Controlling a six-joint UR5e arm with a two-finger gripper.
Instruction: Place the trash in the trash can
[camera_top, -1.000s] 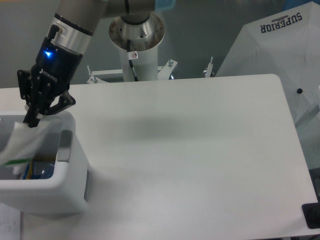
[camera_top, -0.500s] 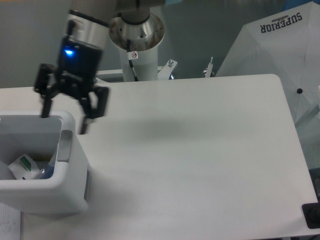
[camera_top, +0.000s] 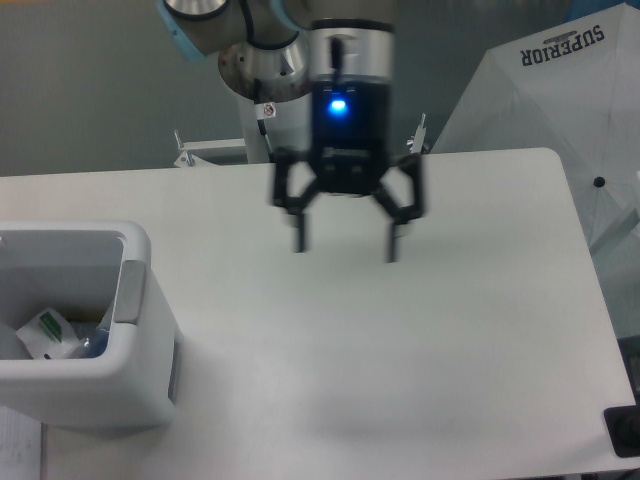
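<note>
Black and motion-blurred, your gripper (camera_top: 346, 244) hangs over the middle of the worktop (camera_top: 400, 350), toward its far side. Its two fingers (camera_top: 300, 230) point downward and stand wide apart with nothing between them. A blue light glows on the gripper body, just below the silver wrist of the arm (camera_top: 345, 50). The blur leaves the fingertips soft, but they are well above the surface.

Behind the gripper you see the white column of the arm's base (camera_top: 275, 100), with bolts on a metal bracket at the worktop's far edge.

Well apart from the gripper, at the left edge of view, stands the bin (camera_top: 135, 300), white with a thick rounded rim and a grey panel on its right side. It rests on the worktop's near left corner and is partly cut off by the frame. Inside it you can see a wrapper (camera_top: 50, 333), pale with a green stripe, lying low against the left part of the interior. Just right of the wrapper there is a bluish, clear shape against the inner wall; it is too small and dark to identify with certainty. No second wrapper can be made out separately.

To the far right, beyond the worktop, stands a white umbrella (camera_top: 540, 90) printed with the word SUPERIOR. A small dark object (camera_top: 625, 432) sits at the worktop's near right corner.
</note>
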